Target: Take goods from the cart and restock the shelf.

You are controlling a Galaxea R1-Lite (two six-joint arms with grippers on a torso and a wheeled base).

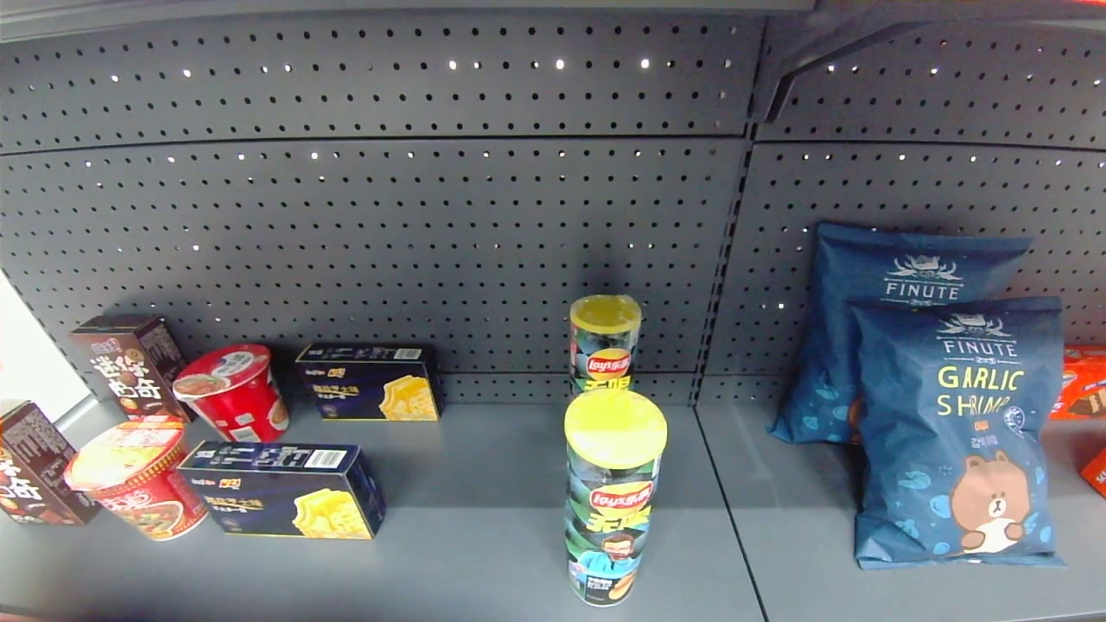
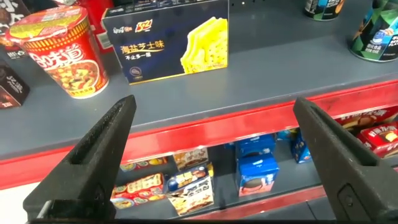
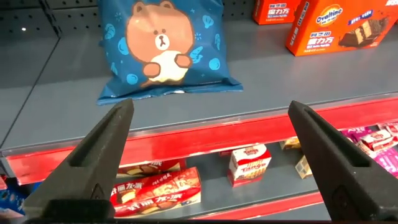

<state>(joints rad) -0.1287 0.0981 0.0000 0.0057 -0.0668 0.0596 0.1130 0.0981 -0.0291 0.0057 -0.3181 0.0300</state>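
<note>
In the head view, the grey shelf [image 1: 484, 484] carried goods in front-to-back files with their faces outward, probably for shoppers. There were two chip canisters [image 1: 613, 497], dark blue snack boxes [image 1: 285, 491] and cup noodles [image 1: 136, 479]. The garlic shrimp bags [image 1: 955, 432] stood before the perforated back panel [image 1: 389, 225]. The bare gaps looked left for restocking.

In the left wrist view, the left gripper [image 2: 214, 106] hung off the shelf's red front edge [image 2: 249, 121], jaws wide apart and empty.

In the right wrist view, the right gripper [image 3: 210, 107] hung likewise, jaws apart and holding nothing. Beneath, a lower shelf [image 3: 273, 186] held cartons.
</note>
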